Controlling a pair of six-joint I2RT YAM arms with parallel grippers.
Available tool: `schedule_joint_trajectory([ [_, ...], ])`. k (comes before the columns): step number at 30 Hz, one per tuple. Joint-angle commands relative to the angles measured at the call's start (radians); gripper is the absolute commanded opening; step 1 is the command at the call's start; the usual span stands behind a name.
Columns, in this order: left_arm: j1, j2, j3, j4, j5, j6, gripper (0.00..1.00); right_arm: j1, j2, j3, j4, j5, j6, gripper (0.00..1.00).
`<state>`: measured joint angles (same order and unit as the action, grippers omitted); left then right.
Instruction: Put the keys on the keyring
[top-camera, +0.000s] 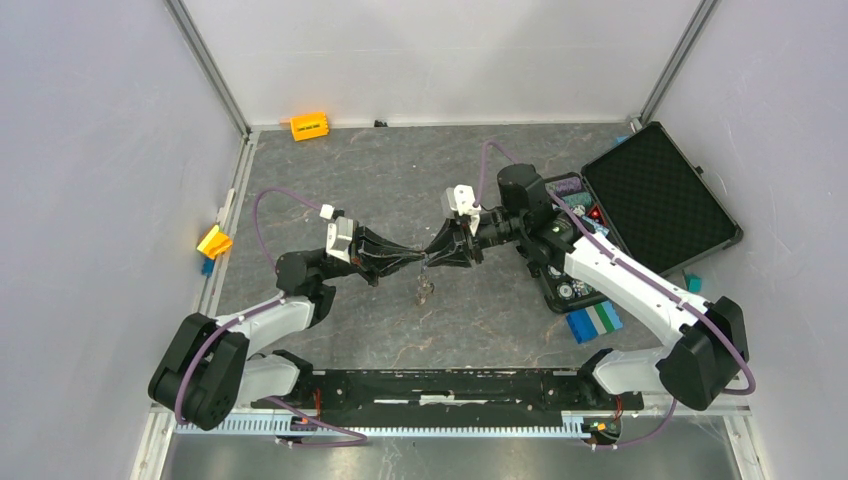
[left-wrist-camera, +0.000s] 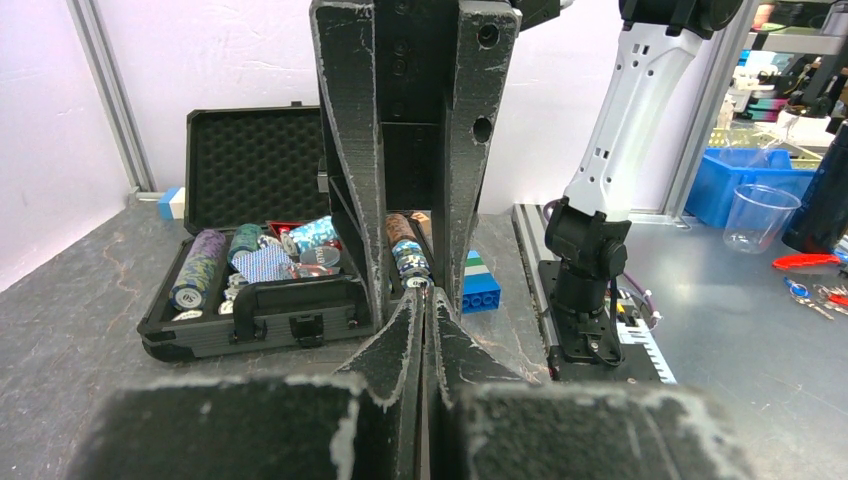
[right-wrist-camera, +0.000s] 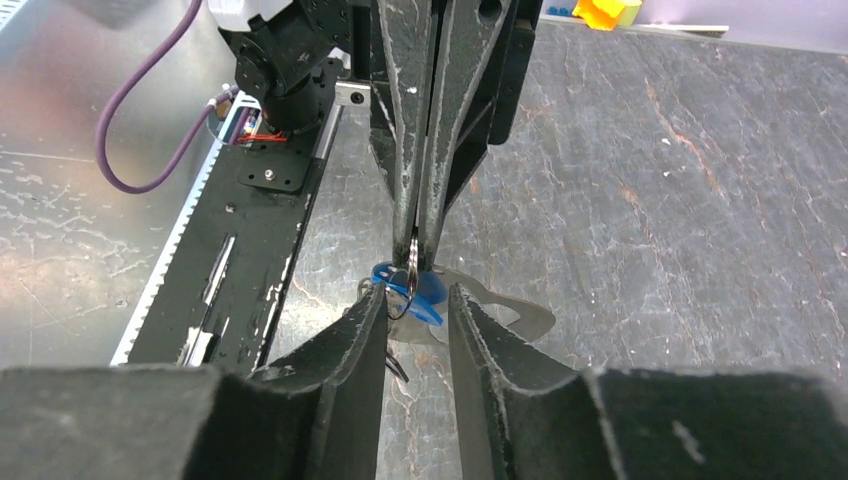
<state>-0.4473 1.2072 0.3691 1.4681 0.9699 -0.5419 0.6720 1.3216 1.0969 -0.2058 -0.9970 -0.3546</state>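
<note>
Keys (right-wrist-camera: 428, 292) hang from left gripper (right-wrist-camera: 413, 250) (pinched) between right gripper (right-wrist-camera: 417, 300) jaws, parted.

Robotics lab: white panel walls (top-camera: 100, 150), aluminium framing (top-camera: 208, 65), blue storage bin (left-wrist-camera: 710, 185) beyond.

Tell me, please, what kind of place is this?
Probably a robotics lab work cell: a grey table enclosed by pale panels on aluminium posts, with a blue bin and plastic cup on the adjoining bench.
</note>
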Motion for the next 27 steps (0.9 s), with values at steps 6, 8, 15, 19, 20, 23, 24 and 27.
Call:
schedule_joint_trajectory([
  [6, -0.005, -0.011, 0.014, 0.088, -0.019, -0.018, 0.02, -0.002, -0.002, -0.010, 0.073, -0.044, 0.045, 0.27],
  [8, -0.005, -0.010, 0.014, 0.088, -0.019, -0.019, 0.02, -0.002, 0.001, -0.012, 0.077, -0.045, 0.049, 0.25],
  [15, -0.006, -0.012, 0.014, 0.088, -0.019, -0.020, 0.02, -0.001, 0.004, -0.017, 0.083, -0.040, 0.055, 0.20],
  [19, -0.006, -0.009, 0.013, 0.088, -0.019, -0.019, 0.02, -0.002, 0.003, -0.020, 0.093, -0.043, 0.065, 0.20],
  [20, -0.005, -0.010, 0.013, 0.089, -0.018, -0.019, 0.02, -0.002, 0.002, -0.021, 0.096, -0.043, 0.067, 0.20],
  [23, -0.005, -0.011, 0.013, 0.088, -0.020, -0.019, 0.02, -0.001, -0.001, -0.032, 0.118, -0.047, 0.085, 0.21],
  [24, -0.005, -0.011, 0.013, 0.088, -0.021, -0.020, 0.02, -0.002, -0.001, -0.038, 0.131, -0.048, 0.095, 0.21],
  [27, -0.005, -0.009, 0.013, 0.089, -0.021, -0.021, 0.02, -0.002, 0.004, -0.049, 0.153, -0.054, 0.112, 0.21],
])
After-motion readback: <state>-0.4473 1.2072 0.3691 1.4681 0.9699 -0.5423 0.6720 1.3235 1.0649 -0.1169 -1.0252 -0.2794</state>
